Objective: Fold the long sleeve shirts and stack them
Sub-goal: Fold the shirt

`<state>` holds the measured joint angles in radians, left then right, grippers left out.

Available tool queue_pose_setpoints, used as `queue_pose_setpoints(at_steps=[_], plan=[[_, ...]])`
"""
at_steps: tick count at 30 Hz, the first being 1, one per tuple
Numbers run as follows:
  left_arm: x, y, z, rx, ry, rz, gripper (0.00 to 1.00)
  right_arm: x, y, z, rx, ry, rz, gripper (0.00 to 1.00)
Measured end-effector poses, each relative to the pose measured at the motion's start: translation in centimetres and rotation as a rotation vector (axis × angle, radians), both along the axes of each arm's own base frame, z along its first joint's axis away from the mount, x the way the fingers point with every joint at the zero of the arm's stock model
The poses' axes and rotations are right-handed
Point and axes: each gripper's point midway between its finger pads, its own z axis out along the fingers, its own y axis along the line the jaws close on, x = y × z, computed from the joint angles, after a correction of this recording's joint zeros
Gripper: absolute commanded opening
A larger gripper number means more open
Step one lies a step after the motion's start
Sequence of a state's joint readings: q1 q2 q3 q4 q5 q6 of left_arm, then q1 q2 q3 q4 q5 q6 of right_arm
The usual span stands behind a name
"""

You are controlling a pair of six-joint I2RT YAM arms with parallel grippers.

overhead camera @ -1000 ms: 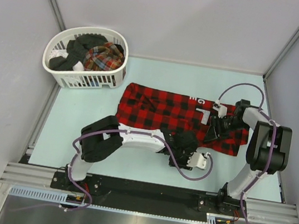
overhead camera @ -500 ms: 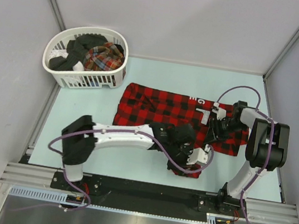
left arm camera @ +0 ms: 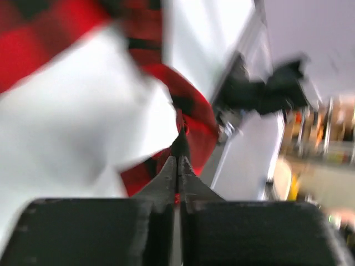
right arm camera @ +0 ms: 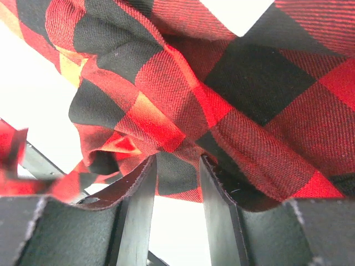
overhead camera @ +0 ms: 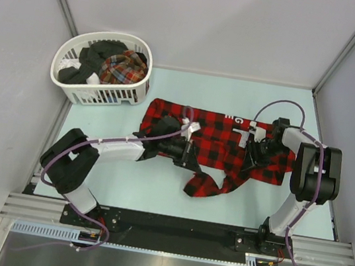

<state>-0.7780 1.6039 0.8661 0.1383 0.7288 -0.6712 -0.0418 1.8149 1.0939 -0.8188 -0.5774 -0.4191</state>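
Note:
A red-and-black check flannel shirt point(overhead camera: 214, 133) lies spread across the middle of the table, one sleeve point(overhead camera: 204, 184) trailing toward the near edge. My left gripper point(overhead camera: 193, 165) is over the shirt's lower middle, shut on a pinch of that sleeve's cloth point(left arm camera: 191, 113), with a red sliver showing between the closed tips point(left arm camera: 178, 159). My right gripper point(overhead camera: 252, 159) rests on the shirt's right part. Its jaws stand apart, fingertips pushed into the flannel point(right arm camera: 249, 83), which drapes across them point(right arm camera: 177, 163). A second, finer plaid shirt point(overhead camera: 126, 66) lies in the basket.
The white slatted basket point(overhead camera: 80, 92) stands at the back left, holding dark and white clothes point(overhead camera: 89, 61) with the plaid. Grey walls enclose the table on three sides. The black base rail point(overhead camera: 170, 225) runs along the near edge.
My left gripper has shut on the sleeve and swung from the front right to the left and back, dragging the sleeve with it. The right gripper has barely moved.

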Motion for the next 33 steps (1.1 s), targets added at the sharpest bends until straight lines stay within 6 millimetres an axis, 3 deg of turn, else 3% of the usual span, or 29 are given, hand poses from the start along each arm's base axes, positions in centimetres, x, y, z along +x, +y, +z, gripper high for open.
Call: queue_pose_setpoints(at_steps=[1,2,3,6,10,14,16,18,21,24,26,28,31,33], plan=[[0.8,0.8,-0.8,0.027,0.028,0.051,0.35,0.0,0.0,0.0,-0.007,-0.003,0.004,0.43],[1.5,1.6,-1.6,0.05,0.054,0.099,0.51,0.0,0.0,0.0,-0.015,-0.006,0.008,0.43],[1.8,2.5,-2.4,0.077,0.082,0.138,0.56,0.0,0.0,0.0,-0.024,-0.01,0.013,0.43],[1.7,4.8,-3.9,0.149,0.107,0.188,0.61,0.0,0.0,0.0,-0.043,-0.023,0.029,0.43],[1.9,6.9,-2.8,0.218,-0.098,0.108,0.58,0.0,0.0,0.1,-0.065,-0.049,0.046,0.43],[1.1,5.9,0.0,0.282,-0.545,-0.165,0.6,0.3,-0.2,0.2,-0.076,-0.067,0.053,0.43],[-2.0,4.6,0.2,0.296,-0.761,-0.397,0.6,0.3,-0.2,0.2,-0.078,-0.072,0.056,0.43],[-4.8,4.3,-1.2,0.323,-0.902,-0.61,0.64,0.4,-0.3,0.3,-0.08,-0.076,0.056,0.43],[-6.6,5.2,-4.8,0.413,-1.011,-0.866,0.67,0.5,-0.3,0.4,-0.081,-0.084,0.056,0.43],[-6.0,6.3,-8.4,0.522,-1.031,-1.003,0.63,0.5,-0.3,0.6,-0.081,-0.09,0.056,0.43],[-5.5,7.0,-10.4,0.582,-1.033,-1.068,0.45,0.5,-0.2,0.9,-0.08,-0.099,0.057,0.43],[-5.0,6.7,-10.6,0.599,-1.051,-1.089,0.21,0.6,-0.2,1.3,-0.08,-0.113,0.058,0.43],[-4.3,6.3,-10.9,0.621,-1.067,-1.116,0.0,0.7,-0.2,1.9,-0.079,-0.134,0.058,0.43],[-4.7,6.2,-10.7,0.61,-1.037,-1.137,0.0,0.8,-0.3,1.9,-0.079,-0.136,0.06,0.43]])
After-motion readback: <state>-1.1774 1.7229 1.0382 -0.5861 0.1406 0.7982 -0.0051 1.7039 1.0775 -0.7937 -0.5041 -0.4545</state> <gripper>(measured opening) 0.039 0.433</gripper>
